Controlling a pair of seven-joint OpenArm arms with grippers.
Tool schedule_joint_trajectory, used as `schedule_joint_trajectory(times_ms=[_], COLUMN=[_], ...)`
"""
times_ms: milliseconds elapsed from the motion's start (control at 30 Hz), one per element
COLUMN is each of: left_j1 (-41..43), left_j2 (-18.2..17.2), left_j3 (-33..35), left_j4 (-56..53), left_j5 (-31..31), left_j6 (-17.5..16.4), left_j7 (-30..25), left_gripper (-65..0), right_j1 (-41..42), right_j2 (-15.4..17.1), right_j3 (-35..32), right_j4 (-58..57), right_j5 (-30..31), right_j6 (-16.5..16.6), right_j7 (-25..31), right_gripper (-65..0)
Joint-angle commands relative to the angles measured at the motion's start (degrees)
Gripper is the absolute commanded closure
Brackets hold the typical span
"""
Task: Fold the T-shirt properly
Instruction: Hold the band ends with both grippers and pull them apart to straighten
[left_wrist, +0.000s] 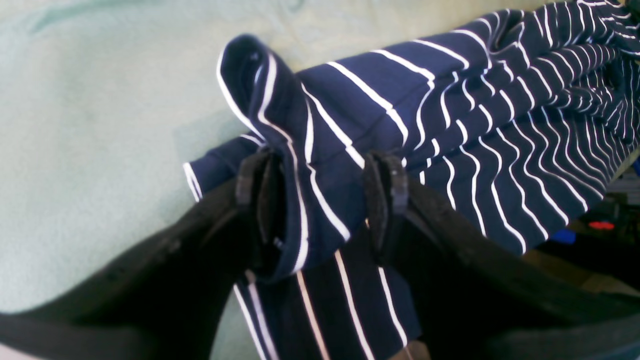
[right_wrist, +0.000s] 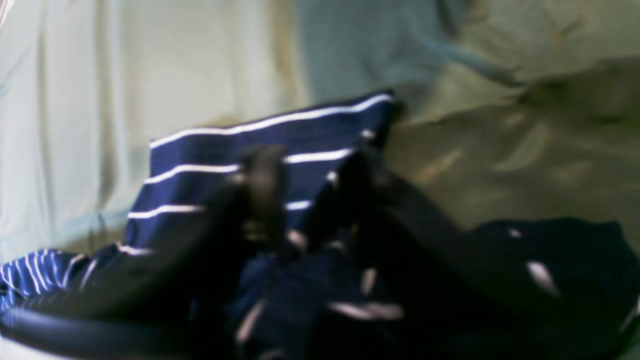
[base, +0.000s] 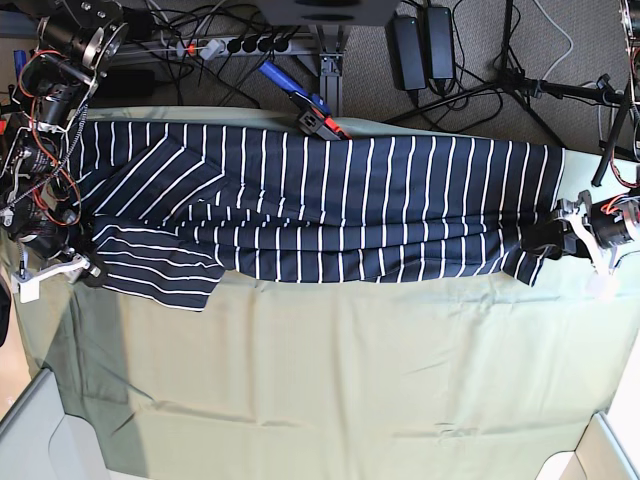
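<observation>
I see the striped T-shirt (base: 320, 195) stretched along the far edge of the green cloth (base: 330, 380). Left fingers (left_wrist: 320, 200) are open around its bunched hem corner; right fingers (right_wrist: 310, 200) straddle a sleeve fold, grip uncertain, probably for tension.

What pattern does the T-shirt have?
The T-shirt is dark navy with thin, evenly spaced white stripes; the base view shows it best.

Green-clothed table (base: 330, 400); striped T-shirt (base: 330, 200) folded over and bunched.
</observation>
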Motion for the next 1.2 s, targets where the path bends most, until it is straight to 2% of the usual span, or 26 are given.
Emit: schedule_joint_trajectory(times_ms=[0, 33, 200, 267, 467, 833, 1167], left_j1=[-0.94, -0.92, -0.94, -0.94, -0.92, -0.39, 2.34], left_j2=[-0.90, -0.76, -0.57, -0.55, -0.59, -1.40, -4.09], left_j3=[-0.50, -0.50, -0.50, -0.50, -0.50, -0.50, -0.50], left_j4=[0.87, 0.87, 0.87, 0.87, 0.87, 0.87, 0.87], left_j5=[-1.05, -1.03, -1.05, -1.05, -0.50, 1.05, -0.63], left_j6=[-0.80, -0.80, -0.80, -0.80, -0.80, -0.80, -0.80], left_j7=[-1.01, -1.01, -1.01, -1.01, -0.96, -0.33, 0.39], left_gripper=[-30.6, -30.6, -30.6, -30.6, -30.6, -30.6, -30.6], right_j1=[1.11, 1.11, 1.14, 1.14, 0.33, -17.35, -28.11], right_j2=[1.07, 1.07, 1.09, 1.20, 1.20, 1.20, 1.20], right_j3=[0.22, 0.22, 0.22, 0.22, 0.24, 0.61, 1.66], right_j4=[0.76, 0.76, 0.92, 1.11, 6.08, 32.33, 39.98], right_j5=[1.07, 1.05, 1.60, 3.54, 9.05, 9.62, 10.10], right_j6=[1.90, 1.90, 2.01, 3.08, 5.01, 5.11, 5.09], right_j7=[1.11, 1.11, 1.05, 0.22, -7.06, -7.87, -7.91], right_gripper=[-6.3, 0.0, 0.0, 0.0, 0.0, 0.0, 0.0])
